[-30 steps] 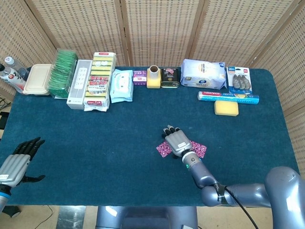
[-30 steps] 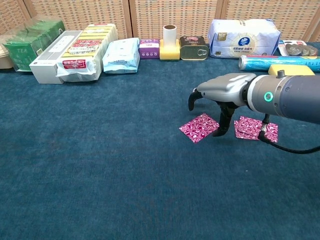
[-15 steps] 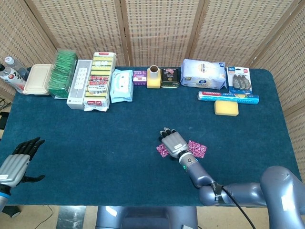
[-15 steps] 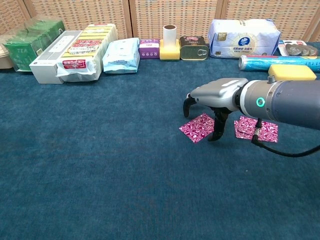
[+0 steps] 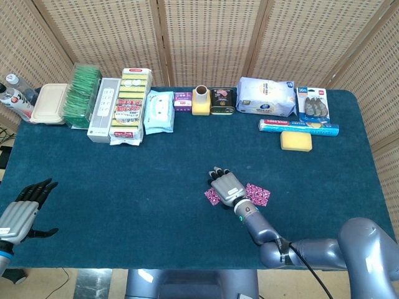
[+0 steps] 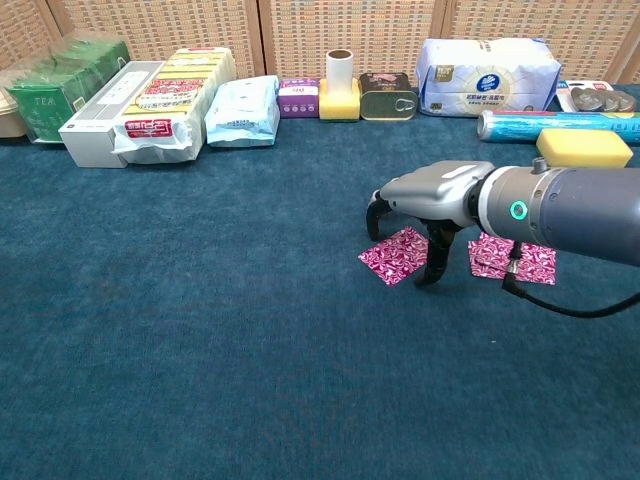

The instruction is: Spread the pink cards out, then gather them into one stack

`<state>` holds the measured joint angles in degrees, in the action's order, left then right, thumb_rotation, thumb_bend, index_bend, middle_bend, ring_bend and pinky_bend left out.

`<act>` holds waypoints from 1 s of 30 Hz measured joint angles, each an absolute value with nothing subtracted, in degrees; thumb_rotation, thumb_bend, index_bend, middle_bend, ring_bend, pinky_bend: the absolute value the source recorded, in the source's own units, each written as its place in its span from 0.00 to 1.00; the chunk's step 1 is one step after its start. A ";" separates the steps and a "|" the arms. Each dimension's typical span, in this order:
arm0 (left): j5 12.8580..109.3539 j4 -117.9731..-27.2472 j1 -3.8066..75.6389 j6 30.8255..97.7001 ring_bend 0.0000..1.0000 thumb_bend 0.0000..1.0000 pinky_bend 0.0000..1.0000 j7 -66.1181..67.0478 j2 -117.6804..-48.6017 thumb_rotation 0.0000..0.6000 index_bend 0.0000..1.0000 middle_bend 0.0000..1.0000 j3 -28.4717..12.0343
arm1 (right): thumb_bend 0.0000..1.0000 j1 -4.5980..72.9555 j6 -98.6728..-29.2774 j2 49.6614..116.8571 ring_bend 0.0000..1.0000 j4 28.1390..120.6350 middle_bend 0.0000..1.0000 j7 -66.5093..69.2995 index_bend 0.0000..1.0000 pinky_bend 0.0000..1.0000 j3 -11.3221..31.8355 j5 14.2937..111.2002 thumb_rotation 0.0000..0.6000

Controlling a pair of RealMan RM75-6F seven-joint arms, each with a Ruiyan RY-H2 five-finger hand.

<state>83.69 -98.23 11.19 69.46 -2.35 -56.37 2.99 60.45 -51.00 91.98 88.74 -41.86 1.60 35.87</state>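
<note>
One pink patterned card (image 6: 397, 255) (image 5: 213, 196) lies alone on the blue cloth. A small pile of pink cards (image 6: 513, 257) (image 5: 258, 194) lies to its right. My right hand (image 6: 432, 205) (image 5: 227, 187) hovers palm down over the gap between them, fingers curled downward, thumb at the single card's right edge, fingertips beyond its far edge. It holds nothing. My left hand (image 5: 25, 208) hangs at the table's near left corner, fingers spread and empty; the chest view does not show it.
Along the far edge stand green tea packs (image 6: 60, 88), a white box (image 6: 100, 125), sponge packs (image 6: 175, 95), wipes (image 6: 242, 110), a yellow holder (image 6: 340, 85), a tin (image 6: 388, 96), a tissue pack (image 6: 488, 62), a foil roll (image 6: 560, 125) and a yellow sponge (image 6: 585, 147).
My right hand has barely moved, thumb still at the single card's right edge. The cards and the left hand have not moved.
</note>
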 measured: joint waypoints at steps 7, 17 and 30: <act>83.72 -98.20 11.14 69.57 0.00 0.03 0.03 -2.51 -56.35 1.00 0.00 0.00 2.98 | 0.28 60.20 -51.02 92.42 0.04 87.85 0.12 -41.36 0.29 0.17 1.71 36.65 1.00; 83.63 -98.21 11.16 69.50 0.00 0.03 0.04 -2.42 -56.37 1.00 0.00 0.00 2.95 | 0.28 59.83 -50.90 93.17 0.05 86.62 0.12 -41.13 0.32 0.17 1.79 37.11 1.00; 83.36 -98.30 11.31 69.16 0.00 0.03 0.03 -2.03 -56.48 1.00 0.00 0.00 2.89 | 0.28 59.21 -50.44 93.87 0.06 85.36 0.14 -40.10 0.40 0.17 2.05 38.42 1.00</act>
<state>83.36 -98.30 11.31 69.16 -2.03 -56.48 2.89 59.21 -50.44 93.87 85.36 -40.10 2.05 38.42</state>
